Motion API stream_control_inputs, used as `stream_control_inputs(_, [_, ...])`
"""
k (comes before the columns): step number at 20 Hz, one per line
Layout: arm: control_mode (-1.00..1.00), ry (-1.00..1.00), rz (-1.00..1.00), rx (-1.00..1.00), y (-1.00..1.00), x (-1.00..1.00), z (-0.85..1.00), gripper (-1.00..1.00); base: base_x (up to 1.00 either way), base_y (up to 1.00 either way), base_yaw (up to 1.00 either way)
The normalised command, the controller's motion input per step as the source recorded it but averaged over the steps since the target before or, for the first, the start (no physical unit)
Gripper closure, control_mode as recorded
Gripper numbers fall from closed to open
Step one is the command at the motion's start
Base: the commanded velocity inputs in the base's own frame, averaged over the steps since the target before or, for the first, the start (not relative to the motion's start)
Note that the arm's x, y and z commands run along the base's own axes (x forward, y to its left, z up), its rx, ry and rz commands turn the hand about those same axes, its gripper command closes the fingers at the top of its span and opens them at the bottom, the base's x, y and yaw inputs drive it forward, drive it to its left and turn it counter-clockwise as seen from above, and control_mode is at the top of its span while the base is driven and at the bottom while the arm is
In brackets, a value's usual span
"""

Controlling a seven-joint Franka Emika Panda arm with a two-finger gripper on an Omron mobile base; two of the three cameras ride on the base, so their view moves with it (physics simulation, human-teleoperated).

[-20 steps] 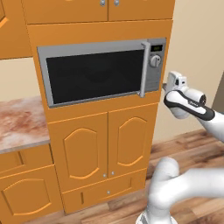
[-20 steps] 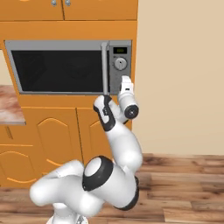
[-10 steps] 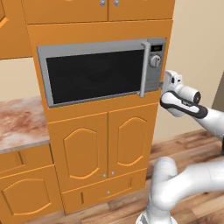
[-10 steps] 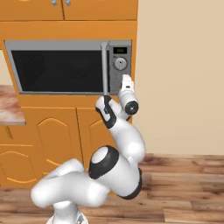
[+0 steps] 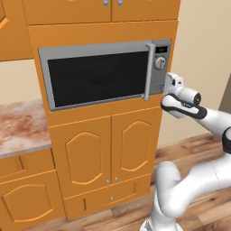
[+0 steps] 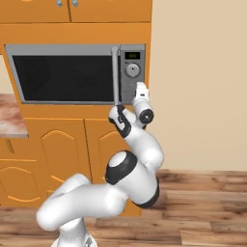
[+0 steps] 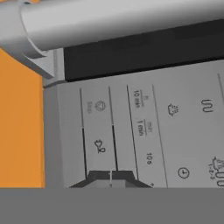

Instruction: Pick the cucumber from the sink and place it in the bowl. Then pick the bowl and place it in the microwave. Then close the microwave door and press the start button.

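Note:
The microwave [image 5: 99, 76] sits in orange cabinetry with its door [image 6: 65, 77] closed, the vertical bar handle [image 5: 147, 71] beside the control panel [image 5: 160, 63]. My gripper [image 5: 165, 86] is shut, its tips against the bottom of the panel, below the round dial [image 6: 133, 71]. In the hand view the closed fingertips [image 7: 110, 176] press on the grey panel buttons [image 7: 99, 144], with the handle [image 7: 109, 22] running across the top. The cucumber, the bowl and the sink are out of view.
A marbled counter [image 5: 20, 128] lies at the left, with orange cabinet doors [image 5: 106, 149] under the microwave. A beige wall [image 6: 202, 82] stands to the right over a wooden floor [image 6: 202, 212].
The hand has moved left and slightly up, from clear of the microwave to touching the lower control panel. The gripper stayed shut and the door stayed closed.

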Motion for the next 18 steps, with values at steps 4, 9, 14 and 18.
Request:
stream_control_inputs(4, [-1.00, 0.00, 0.00, 0.00, -0.18, 0.50, -0.16, 1.00, 0.00, 0.00, 0.00])
stream_control_inputs(9, [-1.00, 0.00, 0.00, 0.00, -0.23, 0.42, -0.21, 1.00, 0.00, 0.00, 0.00])
stream_control_inputs(14, [-1.00, 0.00, 0.00, 0.01, -0.13, 0.19, -0.12, 1.00, 0.00, 0.00, 0.00])
stream_control_inputs(18, [-1.00, 0.00, 0.00, 0.00, 0.00, 0.00, 0.00, 1.00, 0.00, 0.00, 0.00])
